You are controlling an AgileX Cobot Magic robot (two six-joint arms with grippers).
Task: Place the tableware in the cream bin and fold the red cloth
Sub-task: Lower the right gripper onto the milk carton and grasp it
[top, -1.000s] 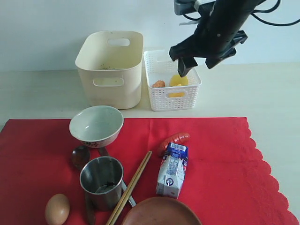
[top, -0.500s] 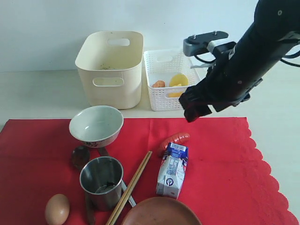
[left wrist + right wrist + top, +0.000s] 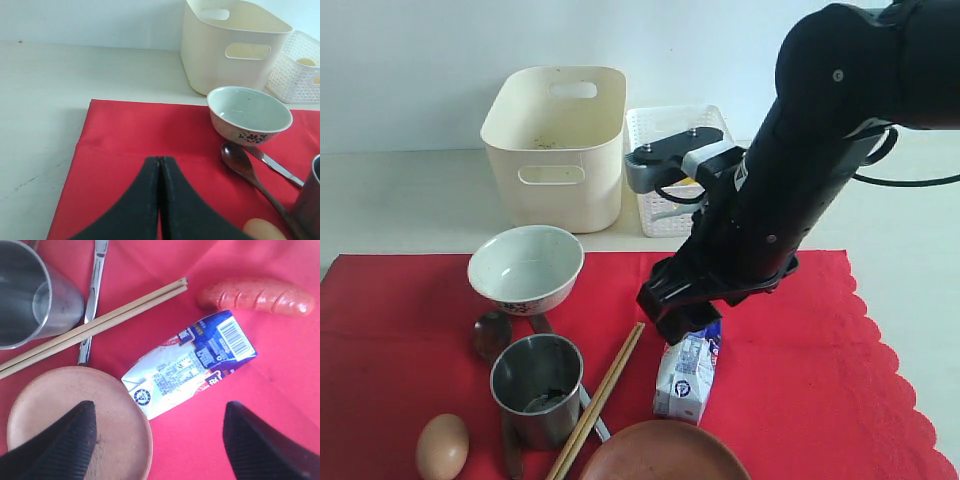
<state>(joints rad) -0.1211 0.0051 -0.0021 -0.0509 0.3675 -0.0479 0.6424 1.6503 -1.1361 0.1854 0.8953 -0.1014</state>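
Your right gripper point(image 3: 157, 407) hangs with its fingers spread wide, straddling the milk carton point(image 3: 187, 367). One finger is over the brown round plate point(image 3: 65, 415), the other over bare red cloth point(image 3: 280, 390). Your left gripper point(image 3: 160, 162) is pressed shut, well above the cloth's left part.

If the carton is your target, I judge you should turn the wrist so the jaws close across its narrow sides, then descend clear of the plate's rim.

The pair of wooden chopsticks point(image 3: 100, 322) lies between the carton and the steel cup point(image 3: 30, 295), crossing over the metal knife point(image 3: 92, 295). In the exterior view their long axis runs diagonally, from the near edge by the cup up toward the sausage point(image 3: 255, 296). Grip them across that line.
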